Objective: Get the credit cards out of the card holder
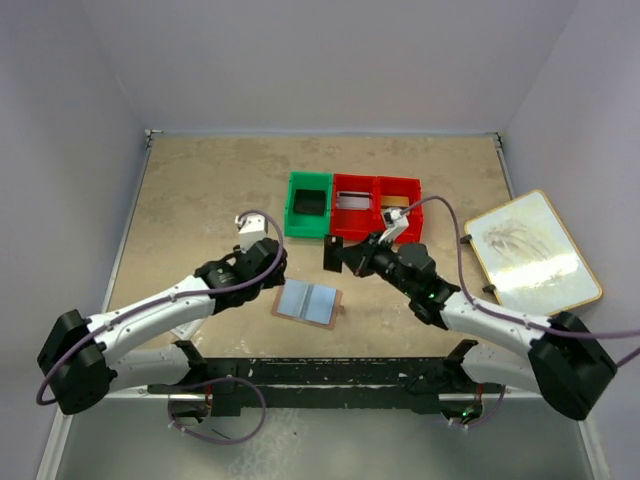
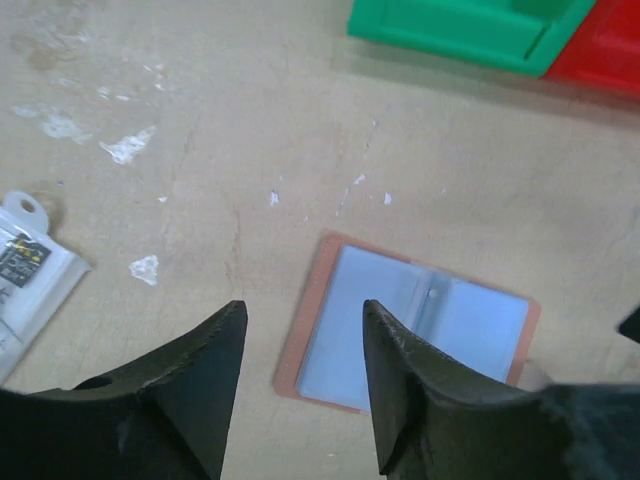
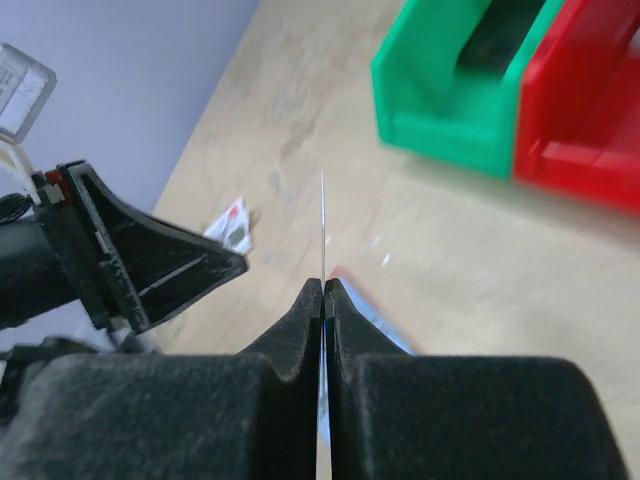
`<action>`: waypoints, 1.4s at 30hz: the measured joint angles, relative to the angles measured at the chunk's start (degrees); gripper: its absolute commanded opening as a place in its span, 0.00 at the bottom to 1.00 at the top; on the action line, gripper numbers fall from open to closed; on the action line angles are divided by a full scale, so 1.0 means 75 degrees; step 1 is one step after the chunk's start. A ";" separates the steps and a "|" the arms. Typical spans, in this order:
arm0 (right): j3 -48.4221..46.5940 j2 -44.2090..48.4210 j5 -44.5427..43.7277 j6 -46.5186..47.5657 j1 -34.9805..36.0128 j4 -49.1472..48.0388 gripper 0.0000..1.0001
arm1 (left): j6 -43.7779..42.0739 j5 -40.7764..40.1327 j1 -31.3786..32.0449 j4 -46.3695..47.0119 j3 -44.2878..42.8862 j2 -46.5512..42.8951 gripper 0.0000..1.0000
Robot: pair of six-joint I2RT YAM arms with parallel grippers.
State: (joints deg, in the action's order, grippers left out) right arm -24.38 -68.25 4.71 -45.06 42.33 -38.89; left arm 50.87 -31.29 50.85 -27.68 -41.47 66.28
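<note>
Card (image 1: 333, 252), thin, stiff and likely slick, sits pinched at one edge by our right gripper (image 3: 322, 298); left gripper (image 2: 300, 312), jaws spread, hovers near the light, floppy card holder (image 2: 400, 340).

I see a matt, mottled stone-look bench (image 2: 200, 120), scuffed white in places. The card holder (image 2: 415, 330) has a leather-like brown rim and smooth blue-grey lining. The green bin (image 2: 450, 30) looks like glossy plastic. The left end effector (image 2: 302, 308) has matt black, grainy fingers (image 2: 200, 390).
</note>
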 measured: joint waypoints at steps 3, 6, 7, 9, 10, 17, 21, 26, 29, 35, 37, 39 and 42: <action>0.0000 0.0915 -0.0895 0.0924 -0.0003 0.0181 0.00 | -0.0347 0.0067 -0.0557 -0.0434 -0.0370 -0.0318 0.65; 0.0000 0.1501 -0.1518 0.1781 -0.0003 0.0157 0.00 | -0.0740 0.0128 -0.1230 -0.0737 -0.0772 -0.0694 0.70; 0.0000 0.1635 -0.1760 0.2028 -0.0003 0.0157 0.00 | -0.0889 0.0146 -0.1483 -0.0857 -0.0892 -0.0813 0.70; -0.0006 0.1772 -0.2291 0.2378 -0.0003 0.0117 0.00 | -0.1174 0.0146 -0.1929 -0.1087 -0.1078 -0.1011 0.71; -0.0029 0.1778 -0.2503 0.2553 -0.0003 0.0102 0.00 | -0.1326 0.0143 -0.2092 -0.1180 -0.1142 -0.1067 0.71; -0.1341 0.0662 -0.2130 0.4462 -0.0044 0.0195 0.00 | -0.2104 -0.0283 -0.2565 -0.1690 -0.1314 -0.1177 0.71; -0.2422 -0.0323 -0.1655 0.5569 -0.0044 0.0291 0.00 | -0.2334 -0.0536 -0.2602 -0.1594 -0.1198 -0.1268 0.71; -0.3518 -0.1766 -0.1460 0.6717 -0.0032 0.0845 0.00 | -0.2352 -0.0924 -0.2640 -0.1582 -0.1198 -0.1291 0.71; -0.4648 -0.2859 -0.1515 0.7178 -0.0032 0.1620 0.00 | -0.2358 -0.1067 -0.2652 -0.1582 -0.1198 -0.1405 0.72; -0.6709 -0.4689 -0.1690 0.7918 -0.0029 0.2897 0.00 | -0.2363 -0.1236 -0.2672 -0.1574 -0.1198 -0.1635 0.72; -0.7050 -0.5097 -0.1719 0.8177 -0.0029 0.3142 0.00 | -0.2363 -0.1274 -0.2678 -0.1574 -0.1198 -0.1635 0.72; -0.7396 -0.5508 -0.1754 0.8428 -0.0029 0.3398 0.00 | -0.2366 -0.1294 -0.2681 -0.1577 -0.1198 -0.1635 0.72; -0.7796 -0.6050 -0.1894 0.8801 -0.0029 0.3710 0.00 | -0.2366 -0.1306 -0.2681 -0.1574 -0.1198 -0.1635 0.72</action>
State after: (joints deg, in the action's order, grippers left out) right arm -82.85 -113.62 -9.50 20.95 42.11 -11.07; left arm 33.12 -41.08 30.74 -39.48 -50.46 54.02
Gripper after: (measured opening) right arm 0.007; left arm 0.722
